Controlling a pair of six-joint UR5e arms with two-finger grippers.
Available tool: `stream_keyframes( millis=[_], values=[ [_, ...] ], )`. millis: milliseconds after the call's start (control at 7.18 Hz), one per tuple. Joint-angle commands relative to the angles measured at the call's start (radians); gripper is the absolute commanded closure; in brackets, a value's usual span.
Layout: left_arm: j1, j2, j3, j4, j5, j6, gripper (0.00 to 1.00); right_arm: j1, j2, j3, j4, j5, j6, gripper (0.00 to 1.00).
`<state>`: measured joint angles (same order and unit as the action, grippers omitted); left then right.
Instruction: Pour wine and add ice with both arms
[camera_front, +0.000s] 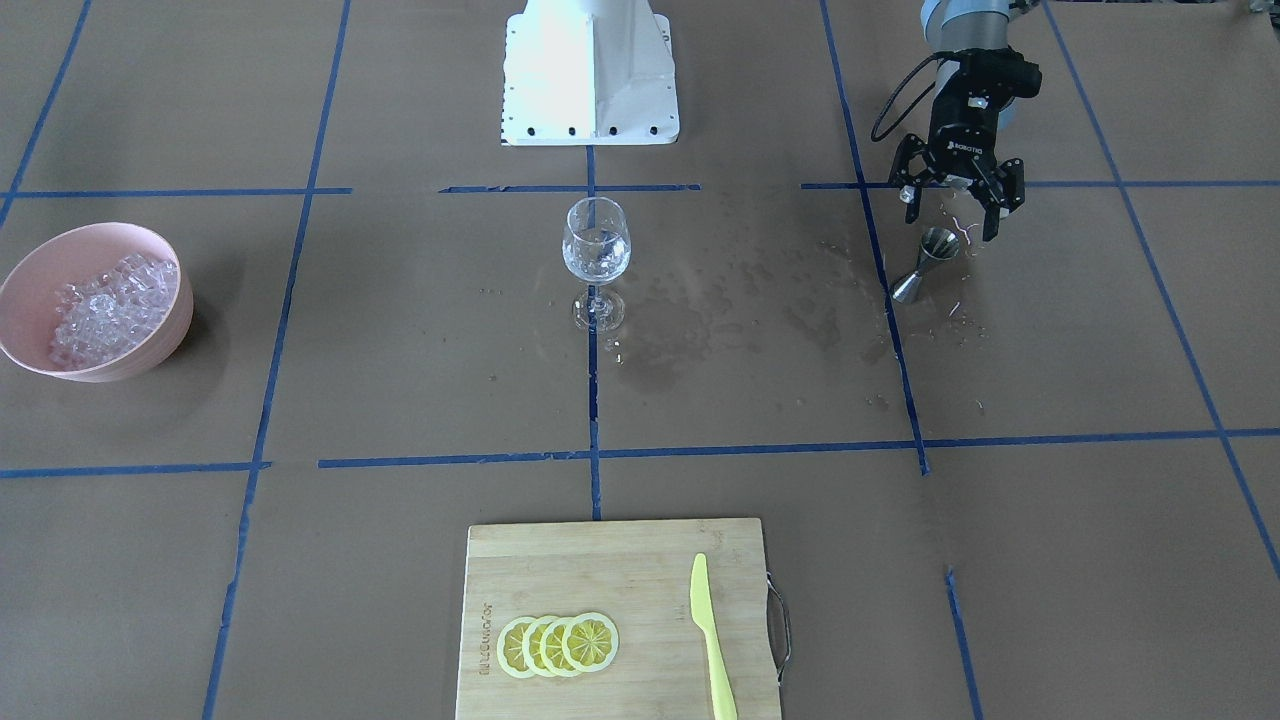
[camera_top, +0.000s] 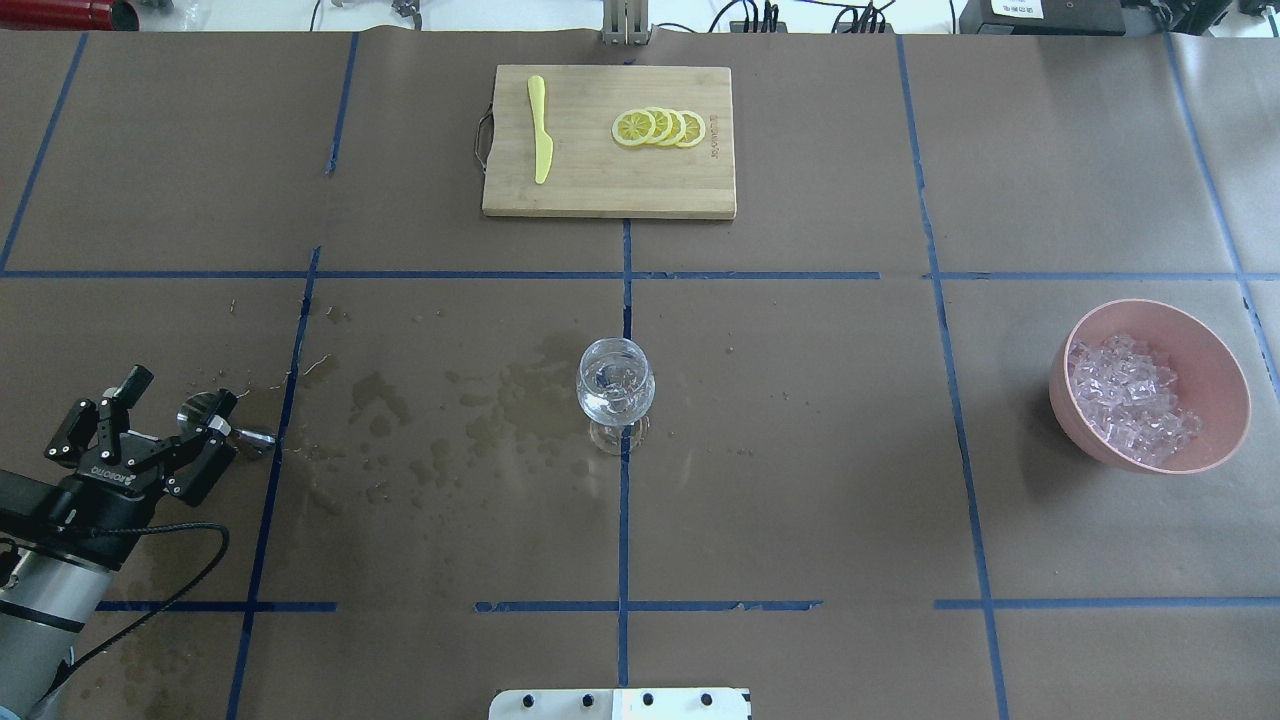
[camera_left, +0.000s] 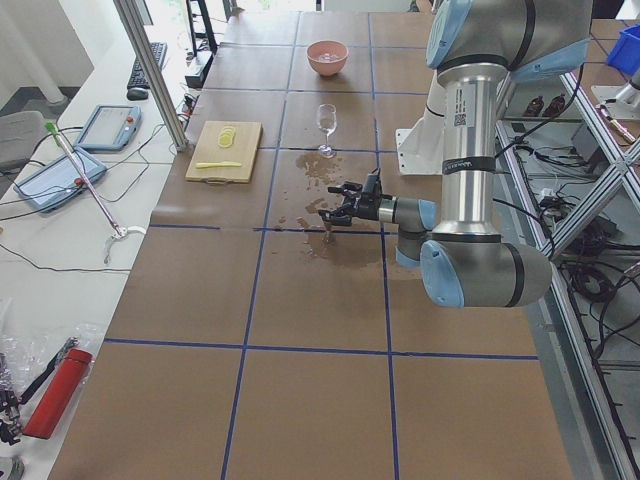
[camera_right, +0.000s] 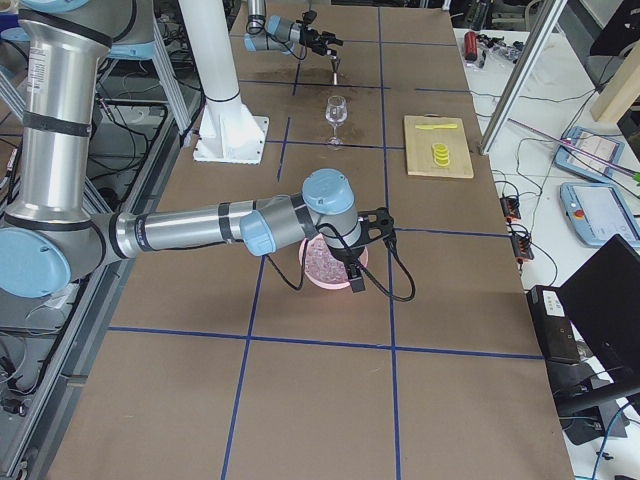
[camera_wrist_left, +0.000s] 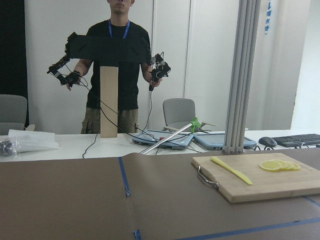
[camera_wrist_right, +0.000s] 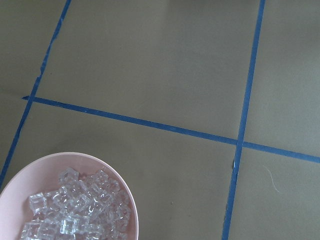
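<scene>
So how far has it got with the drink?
Pouring looks done: clear wine sits in the glass, the jigger stands on the table, and the left gripper is open by it, gripping nothing. Wet patches suggest spills. In hand: the right gripper is near the pink bowl; it is open. Left: the ice lies heaped in the bowl, none clearly in the glass.
</scene>
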<state>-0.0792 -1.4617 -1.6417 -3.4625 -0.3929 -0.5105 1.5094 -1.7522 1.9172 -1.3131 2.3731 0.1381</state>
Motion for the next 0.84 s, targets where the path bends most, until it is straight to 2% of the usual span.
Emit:
stream_keyframes(
  millis=[0,139,418,696],
  values=[
    [-0.084,0.009,-0.016,-0.012,-0.122,0.058,0.00,-0.002,0.000,-0.003,0.000,0.000,0.000,0.00],
    [-0.167,0.009,-0.015,-0.006,-0.201,0.096,0.00,0.000,0.000,-0.001,0.000,0.000,0.002,0.00],
    [-0.349,0.003,-0.015,0.086,-0.385,0.168,0.00,0.000,0.000,-0.004,0.000,0.000,0.000,0.00],
    [-0.575,-0.025,-0.015,0.248,-0.647,0.255,0.01,0.000,-0.001,-0.004,0.000,0.000,0.002,0.00]
  ],
)
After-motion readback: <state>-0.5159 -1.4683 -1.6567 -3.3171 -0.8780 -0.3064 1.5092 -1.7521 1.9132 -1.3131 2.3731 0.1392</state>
